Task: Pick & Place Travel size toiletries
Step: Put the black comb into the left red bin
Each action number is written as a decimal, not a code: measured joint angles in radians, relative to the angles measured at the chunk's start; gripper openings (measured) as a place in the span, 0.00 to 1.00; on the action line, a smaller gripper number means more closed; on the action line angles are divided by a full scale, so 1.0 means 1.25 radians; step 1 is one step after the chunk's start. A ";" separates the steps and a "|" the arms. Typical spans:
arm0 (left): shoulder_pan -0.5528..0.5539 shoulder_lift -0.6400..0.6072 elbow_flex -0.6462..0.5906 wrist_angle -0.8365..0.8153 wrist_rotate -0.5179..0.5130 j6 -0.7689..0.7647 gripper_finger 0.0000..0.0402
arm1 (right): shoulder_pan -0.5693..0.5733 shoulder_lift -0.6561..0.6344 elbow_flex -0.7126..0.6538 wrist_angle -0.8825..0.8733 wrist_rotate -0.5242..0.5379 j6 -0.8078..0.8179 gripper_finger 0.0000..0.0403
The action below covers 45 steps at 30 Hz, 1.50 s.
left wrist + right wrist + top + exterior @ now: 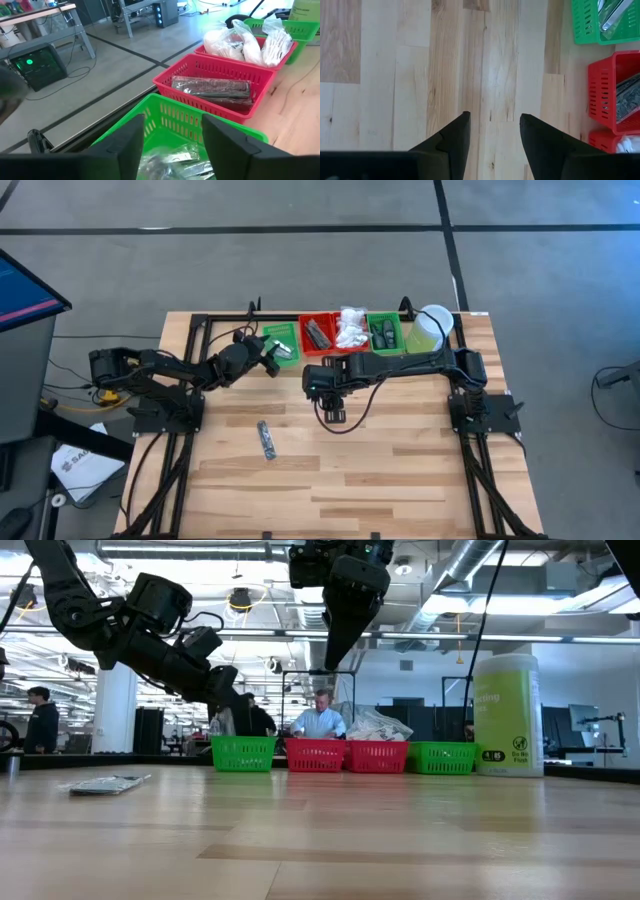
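Hovering over the leftmost green plastic basket (165,130), the left gripper (172,145) has its dark fingers spread and empty; silver tubes (170,161) lie in that basket. The right gripper (491,137), also parted and empty, hangs above bare wooden table (415,80). One black narrow packet (266,439) lies alone mid-table, well apart from the baskets

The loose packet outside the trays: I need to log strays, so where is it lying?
In the high view the loose packet lies alone on the table, left of centre, nearer than the trays and below the left gripper.
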 joint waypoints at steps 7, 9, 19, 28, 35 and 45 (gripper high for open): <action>0.000 0.000 0.000 0.002 0.000 0.000 0.50 | 0.000 0.000 0.000 0.009 0.000 0.000 0.39; 0.000 0.000 0.000 0.003 0.000 -0.004 0.49 | 0.000 0.000 0.000 0.009 0.000 0.000 0.39; -0.036 -0.010 0.000 0.003 0.163 -0.022 0.46 | 0.020 0.000 0.000 0.010 -0.001 0.009 0.39; -0.161 -0.105 -0.055 -0.067 0.417 -0.045 0.44 | 0.048 0.003 0.000 0.012 -0.002 0.013 0.39; -0.241 -0.201 -0.141 -0.106 0.470 -0.069 0.43 | 0.060 0.004 0.000 0.032 -0.002 0.013 0.39; -0.271 -0.195 -0.229 -0.113 0.470 -0.186 0.42 | 0.059 0.005 0.000 0.044 0.000 0.013 0.39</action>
